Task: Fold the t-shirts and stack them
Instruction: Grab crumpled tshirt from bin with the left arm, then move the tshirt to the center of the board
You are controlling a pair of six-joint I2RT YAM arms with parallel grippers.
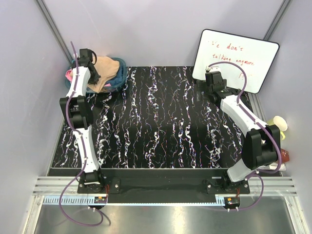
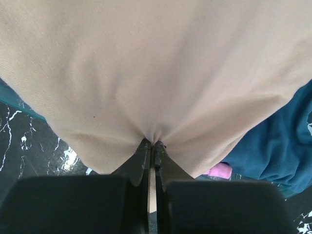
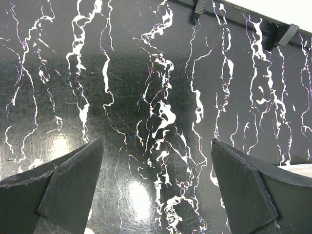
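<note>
Tan-beige cloth t-shirt (image 2: 156, 63), far left, is clamped in the left gripper (image 2: 152, 144); right gripper (image 3: 157, 146) hangs spread apart over black white-veined tabletop (image 3: 146, 73).

The tan t-shirt (image 2: 146, 63) fills the left wrist view and is cut off at the top and at both sides; seen from above, it hides most of the tub (image 1: 123, 68) under it. Of the pink t-shirt (image 2: 218, 170) only a small corner shows (the rest is covered), and the blue t-shirt (image 2: 278, 141) runs out of the right edge. The writing on the whiteboard (image 1: 239, 58) is too small to read fully.
</note>
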